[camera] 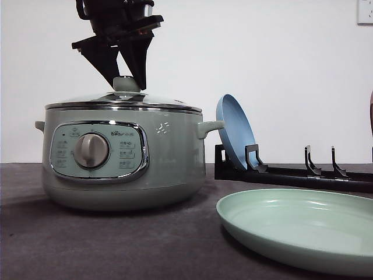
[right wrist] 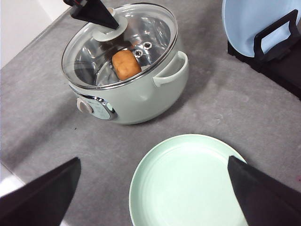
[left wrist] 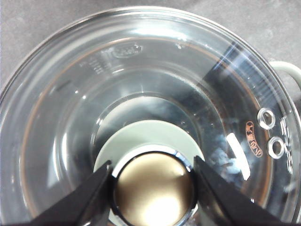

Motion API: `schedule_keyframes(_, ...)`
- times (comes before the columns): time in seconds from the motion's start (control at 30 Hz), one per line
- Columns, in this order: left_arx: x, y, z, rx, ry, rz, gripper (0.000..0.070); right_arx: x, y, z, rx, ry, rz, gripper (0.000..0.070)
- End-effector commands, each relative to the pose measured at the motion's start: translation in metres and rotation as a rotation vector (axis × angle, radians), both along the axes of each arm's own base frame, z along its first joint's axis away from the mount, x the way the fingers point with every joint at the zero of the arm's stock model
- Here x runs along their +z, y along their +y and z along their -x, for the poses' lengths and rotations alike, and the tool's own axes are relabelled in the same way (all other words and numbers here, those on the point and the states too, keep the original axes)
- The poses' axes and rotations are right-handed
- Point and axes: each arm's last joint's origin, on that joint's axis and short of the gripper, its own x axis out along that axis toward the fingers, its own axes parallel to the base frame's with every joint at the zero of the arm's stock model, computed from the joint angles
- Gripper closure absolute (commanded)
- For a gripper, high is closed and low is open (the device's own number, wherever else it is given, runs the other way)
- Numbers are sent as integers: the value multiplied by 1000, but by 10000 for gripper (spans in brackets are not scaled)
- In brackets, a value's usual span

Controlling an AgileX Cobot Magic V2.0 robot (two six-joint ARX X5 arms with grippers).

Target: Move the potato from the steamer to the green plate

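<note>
The steamer (camera: pixel 122 157) is being observed standing on the grey table (camera: pixel 105 245), to the left in the front view, with its glass lid (right wrist: pixel 124 44) seated on the rim. The potato (right wrist: pixel 126 64) is being seen through the glass in the right wrist view, lying inside the pot.

The left gripper (camera: pixel 127 79) is being held directly above the lid, its fingers pointing down at the lid knob (camera: pixel 126 84). In the left wrist view, the two fingers (left wrist: pixel 89 197) are being seen on either side of the knob's metallic cap (left wrist: pixel 154 188), the jaws being parted to about the knob's width and lying close against it. The knob is actually being pinched.

The right gripper (right wrist: pixel 153 186) is being held high over the table, looking down on the green plate (right wrist: pixel 188 183). Its jaws are being held wide apart, with nothing between them.

The green plate is being seen lying flat on the table, to the right of the steamer and nearer the camera in the front view, apart from the pot. Behind it, a blue plate (camera: pixel 235 131) is being held upright on edge in a black rack (camera: pixel 291 172), just beside the steamer's right side handle (camera: pixel 210 127).
</note>
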Motion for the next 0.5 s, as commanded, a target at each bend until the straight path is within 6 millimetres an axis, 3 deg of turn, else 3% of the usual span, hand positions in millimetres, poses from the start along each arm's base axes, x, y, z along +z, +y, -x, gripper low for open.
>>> schedule_keyframes(0.0, 23, 2, 2, 23, -73, 20, 699, 5, 0, 0, 2, -22, -3, 66)
schedule_keyframes(0.23, 65, 12, 23, 29, -150, 62, 699, 5, 0, 0, 3, -20, -3, 66)
schedule_keyframes(0.47, 92, 24, 47, 31, -218, 96, 699, 5, 0, 0, 3, -19, -3, 67)
